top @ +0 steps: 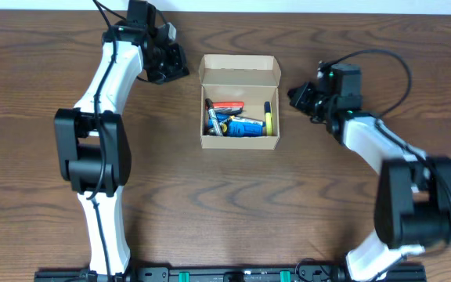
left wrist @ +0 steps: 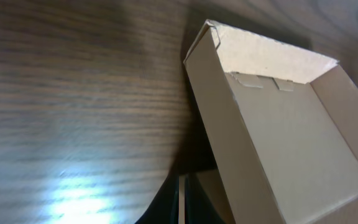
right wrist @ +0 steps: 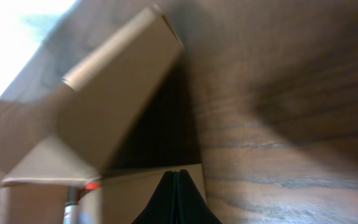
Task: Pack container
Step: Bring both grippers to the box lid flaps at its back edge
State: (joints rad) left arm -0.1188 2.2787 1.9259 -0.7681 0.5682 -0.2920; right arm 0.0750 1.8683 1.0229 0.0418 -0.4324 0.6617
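Nearest to us, bare tabletop (top: 233, 205), and then the container (top: 239, 142) sitting in the middle of it. It is open on top, with a jumble of markers (top: 237, 124) lying inside.

Here's the worry: those markers lie crossed and piled, not flat. If one rides above the rim, we'd expect the lid to spring back or jam when it is folded over. The box also looks light. A push from one side alone could skid or twist it across the wood instead of closing it.

Now the pincers. The right pincer (right wrist: 178, 177) has its fingers pressed together with nothing between them. It sits just off the container's right wall, towards the far corner, and from above we see a small gap between them. The left pincer (left wrist: 183, 186) looks closed and empty too, though its wrist view shows only a sliver of it. It is out beyond the container's far left corner, close but apart.

Farthest back, the lid flap (top: 239, 69) stands up between the two pincers.
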